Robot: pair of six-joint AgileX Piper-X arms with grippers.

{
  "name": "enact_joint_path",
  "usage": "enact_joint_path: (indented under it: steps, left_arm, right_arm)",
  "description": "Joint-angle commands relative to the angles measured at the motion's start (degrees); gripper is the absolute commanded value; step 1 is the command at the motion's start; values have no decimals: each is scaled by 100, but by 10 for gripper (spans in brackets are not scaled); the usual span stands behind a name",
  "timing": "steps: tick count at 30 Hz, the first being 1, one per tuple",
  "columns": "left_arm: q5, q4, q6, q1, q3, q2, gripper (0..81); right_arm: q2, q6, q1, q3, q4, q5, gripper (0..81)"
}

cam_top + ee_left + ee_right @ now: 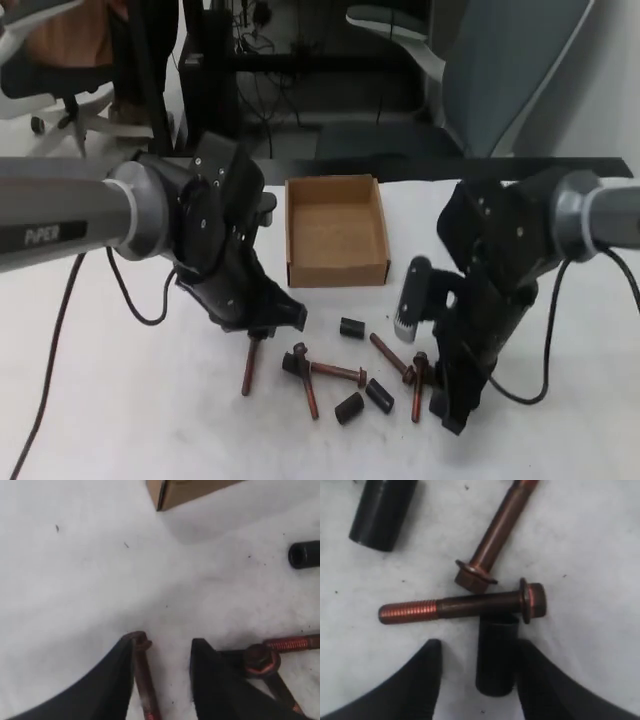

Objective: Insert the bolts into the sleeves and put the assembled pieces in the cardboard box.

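Several copper bolts and short black sleeves lie loose on the white bench in front of the cardboard box [337,230]. My left gripper [164,642] is open and low over the bench. One bolt [142,675] lies between its fingers, close to one fingertip; this bolt [248,365] points toward the bench front. My right gripper [478,644] is open, with a black sleeve [496,655] lying between its fingers. A bolt [465,605] lies across that sleeve's far end. A second bolt [495,540] has its head touching the first.
Another sleeve [382,512] lies beyond the right gripper. One more sleeve [352,328] sits near the box front, and two others [349,407] [379,395] lie nearer the bench front. Two crossed bolts [320,378] lie mid-bench. Office chairs stand behind the bench.
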Motion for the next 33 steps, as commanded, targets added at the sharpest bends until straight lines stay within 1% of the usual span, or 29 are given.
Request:
enact_joint_path:
  steps: [1, 3, 5, 6, 8, 10, 11, 12, 13, 14, 15, 19, 22, 24, 27, 30, 33]
  left_arm:
    - [-62, 72, -125, -1, -54, 105, 360]
    - [-365, 271, -150, -1, -54, 206, 360]
    - [-458, 423, -150, -1, -54, 317, 360]
    - [-505, 497, -150, 9, -54, 374, 360]
    - [-519, 606, -150, 9, -54, 467, 360]
    - [-519, 613, -150, 9, -54, 515, 360]
    - [-519, 611, -150, 9, -54, 534, 360]
    - [-519, 590, -150, 9, -54, 578, 294]
    - [-554, 592, -150, 9, -54, 576, 214]
    - [-556, 617, -150, 9, -54, 576, 98]
    - [-535, 659, -150, 9, -54, 557, 20]
    - [-398, 700, -120, 9, -54, 391, 18]
    - [-260, 575, -195, 9, -54, 43, 18]
    - [-124, 347, -325, 55, -54, -333, 18]
    - [7, -85, -430, 68, -18, -1017, 18]
    - [115, -698, -402, 55, 108, -1811, 18]
    - [306, -1699, -402, 56, 423, -2728, 18]
  right_arm:
    - [112, -8, 27, 13, 8, -45, 445]
    - [112, -8, 27, 13, 7, -45, 444]
    - [112, -8, 27, 13, 20, -45, 414]
    - [112, -8, 27, 13, 42, -45, 361]
    - [112, -8, 27, 13, 142, -45, 165]
    - [112, 2, 27, 13, 207, -45, 11]
    - [112, 64, 27, 13, 255, -28, 3]
    - [89, 306, 27, 13, 345, -7, 6]
    - [58, 392, 27, 13, 388, -7, 6]
    - [11, 435, 27, 13, 426, -42, 6]
    - [-50, 470, 27, 13, 439, -72, 6]
    - [-597, 622, 27, 13, 449, -225, 6]
    - [-1141, 757, -2, 13, 450, -224, 6]
    - [-1548, 833, -39, 31, 428, -224, 6]
    - [-2194, 1069, -46, 207, 190, -424, 6]
    - [-2923, 1481, -46, 626, -251, -714, 6]
    - [-3734, 2199, -34, 1213, -857, -914, 6]
